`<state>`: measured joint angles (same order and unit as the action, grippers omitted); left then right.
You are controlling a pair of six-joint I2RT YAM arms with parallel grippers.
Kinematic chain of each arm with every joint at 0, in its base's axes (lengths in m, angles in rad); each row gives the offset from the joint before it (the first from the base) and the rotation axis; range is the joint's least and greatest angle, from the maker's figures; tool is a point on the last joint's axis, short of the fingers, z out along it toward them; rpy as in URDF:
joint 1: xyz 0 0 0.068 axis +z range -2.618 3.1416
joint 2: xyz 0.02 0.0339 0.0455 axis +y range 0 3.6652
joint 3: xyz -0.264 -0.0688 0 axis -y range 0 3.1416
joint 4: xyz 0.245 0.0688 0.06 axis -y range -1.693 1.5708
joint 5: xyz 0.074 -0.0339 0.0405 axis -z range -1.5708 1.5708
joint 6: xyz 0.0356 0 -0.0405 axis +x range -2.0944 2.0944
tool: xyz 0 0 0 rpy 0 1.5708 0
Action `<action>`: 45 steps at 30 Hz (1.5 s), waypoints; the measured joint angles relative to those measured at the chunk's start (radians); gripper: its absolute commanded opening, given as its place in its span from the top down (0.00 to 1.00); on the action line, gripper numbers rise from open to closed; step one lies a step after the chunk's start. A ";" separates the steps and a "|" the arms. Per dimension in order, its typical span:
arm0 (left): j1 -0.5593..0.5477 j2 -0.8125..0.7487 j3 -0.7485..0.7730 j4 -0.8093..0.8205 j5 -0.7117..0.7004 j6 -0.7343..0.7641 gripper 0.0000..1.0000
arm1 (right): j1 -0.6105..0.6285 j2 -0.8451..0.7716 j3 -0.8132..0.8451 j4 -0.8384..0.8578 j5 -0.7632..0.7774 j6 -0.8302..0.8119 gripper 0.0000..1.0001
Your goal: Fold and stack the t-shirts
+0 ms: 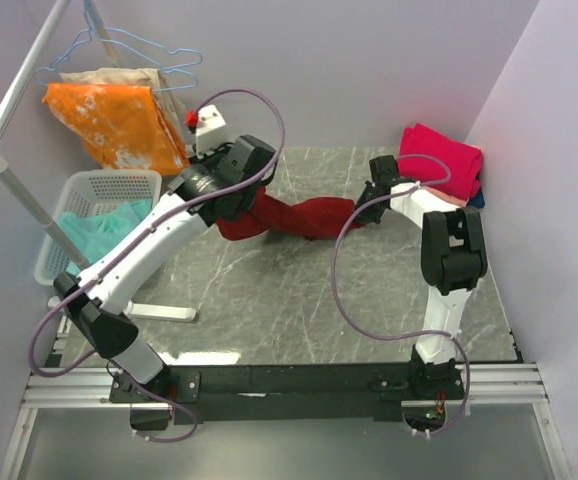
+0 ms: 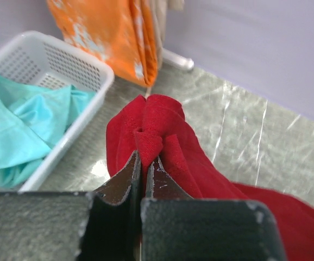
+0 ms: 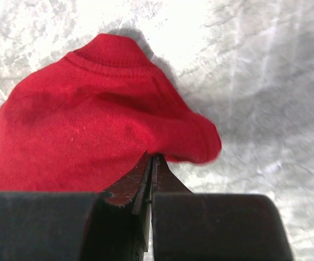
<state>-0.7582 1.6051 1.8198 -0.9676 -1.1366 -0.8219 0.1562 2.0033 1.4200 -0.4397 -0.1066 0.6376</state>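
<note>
Marble tabletop [image 1: 299,300] under maroon t-shirt [image 1: 299,217]

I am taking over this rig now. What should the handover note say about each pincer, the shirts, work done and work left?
Left pincer: shut on one end of the dark red t-shirt.
Right pincer: shut on its other end; the shirt spans between them over the table.
Done: pink t-shirt lies folded at the far right corner.
Left: fold and stack the red one; teal t-shirt lies in the basket.
</note>
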 measured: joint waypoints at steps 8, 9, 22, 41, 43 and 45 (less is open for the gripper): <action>0.032 -0.183 -0.001 0.049 -0.054 0.080 0.99 | 0.001 -0.214 -0.051 -0.039 0.092 -0.008 1.00; 0.035 -0.208 -0.001 0.061 -0.060 0.093 0.99 | 0.001 -0.252 -0.051 -0.042 0.103 -0.010 1.00; 0.038 -0.471 -0.138 0.220 -0.126 0.230 0.91 | 0.003 -0.838 -0.050 -0.078 0.243 -0.068 1.00; 0.046 -0.608 -0.394 0.146 0.026 0.071 0.83 | 0.000 -1.153 -0.103 -0.052 0.214 -0.106 1.00; 0.046 -0.581 -0.441 0.114 0.063 0.039 0.81 | 0.000 -1.144 -0.150 -0.050 0.214 -0.097 1.00; 0.047 -0.562 -0.466 0.109 0.101 0.031 0.71 | 0.000 -1.118 -0.202 -0.048 0.213 -0.084 1.00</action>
<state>-0.7116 1.0428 1.3540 -0.8589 -1.0351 -0.7910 0.1562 0.8852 1.2179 -0.4873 0.1066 0.5541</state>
